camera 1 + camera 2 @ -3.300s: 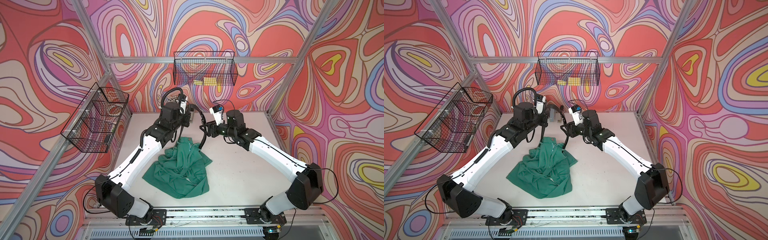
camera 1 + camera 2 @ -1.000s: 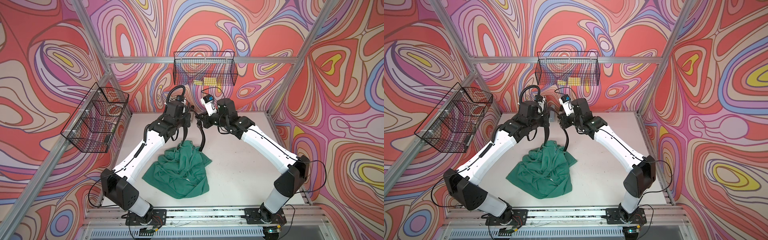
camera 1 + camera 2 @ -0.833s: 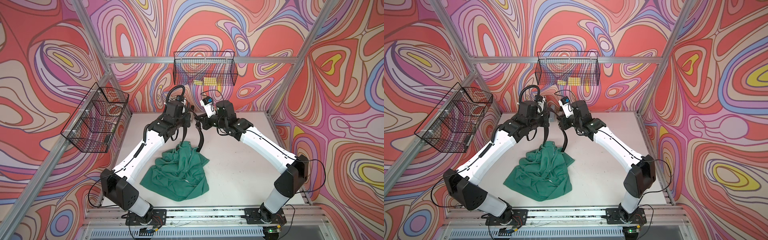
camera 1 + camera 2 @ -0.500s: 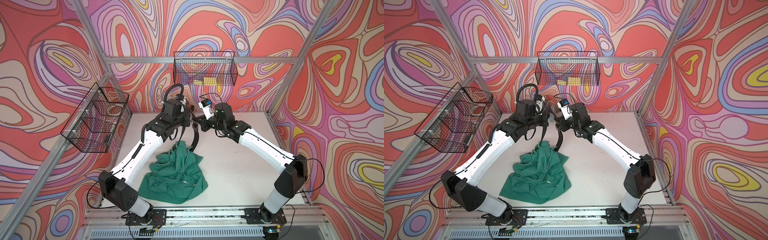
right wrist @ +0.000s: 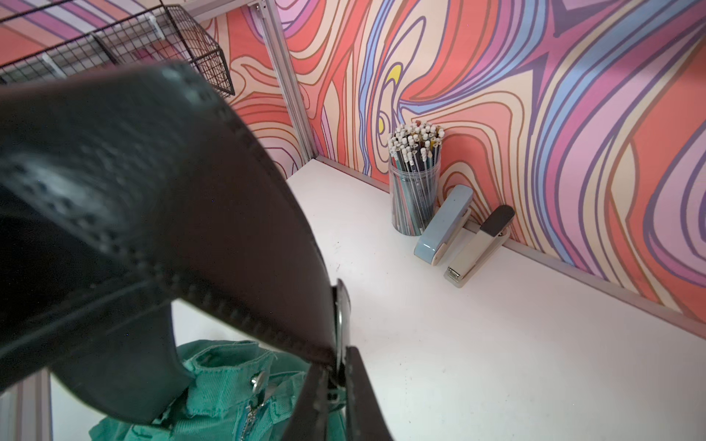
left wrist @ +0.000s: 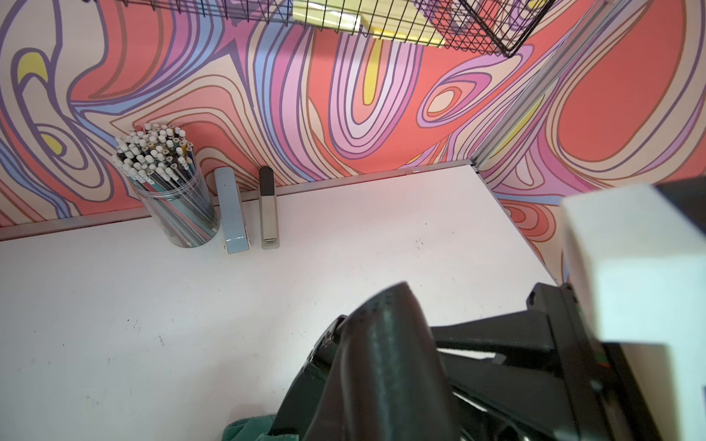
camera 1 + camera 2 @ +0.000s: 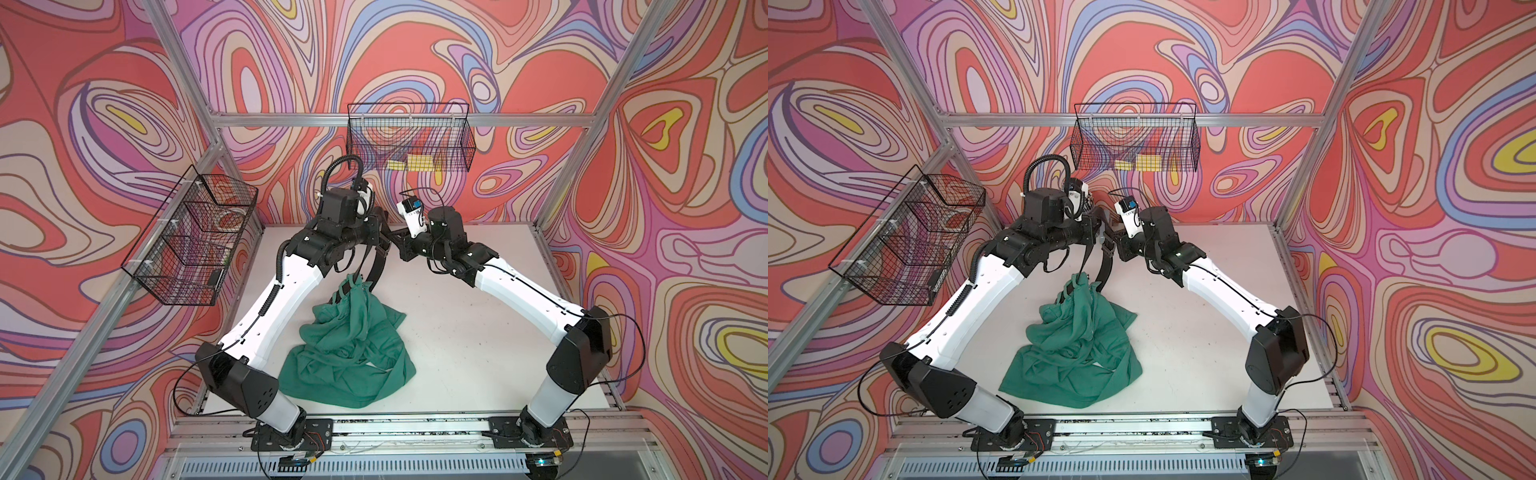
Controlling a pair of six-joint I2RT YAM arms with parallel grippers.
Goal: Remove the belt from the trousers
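Observation:
The teal-green trousers lie crumpled on the white table in both top views, their waistband end pulled up off the surface. The black belt hangs in two strands from my grippers down into that waistband. Both grippers meet high near the back wall. My left gripper is shut on the belt, which drapes over it and hides its jaws in the left wrist view. My right gripper is shut on the belt at the metal buckle, just above the trousers' button.
A clear cup of pencils and two staplers stand against the back wall. A wire basket hangs on the back wall and another wire basket on the left wall.
My right gripper has shifted slightly left together with the belt. The trousers have been dragged slightly left and nearer the front.

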